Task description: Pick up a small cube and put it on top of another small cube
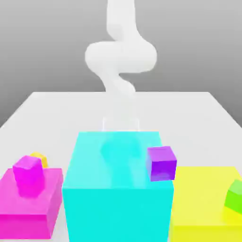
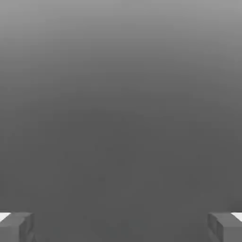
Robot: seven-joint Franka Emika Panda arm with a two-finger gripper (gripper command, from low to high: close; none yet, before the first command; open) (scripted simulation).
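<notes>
The small yellow-orange cube (image 1: 39,159) peeks out behind a flat magenta block (image 1: 33,203) at the exterior view's left, partly hidden by a small magenta cube (image 1: 28,175) that stands on that block. A small purple cube (image 1: 161,163) sits at the right edge of the big cyan block (image 1: 118,189). A small green cube (image 1: 234,196) rests on the flat yellow block (image 1: 203,208). The white arm (image 1: 121,56) rises behind the cyan block, far from the cubes. In the hand view my gripper (image 2: 121,227) is open, with its grey fingertips (image 2: 16,226) wide apart and nothing between them.
The three big blocks stand side by side along the near edge of the white table (image 1: 189,108). The cyan one is tallest. Bare tabletop stretches behind the blocks, around the arm.
</notes>
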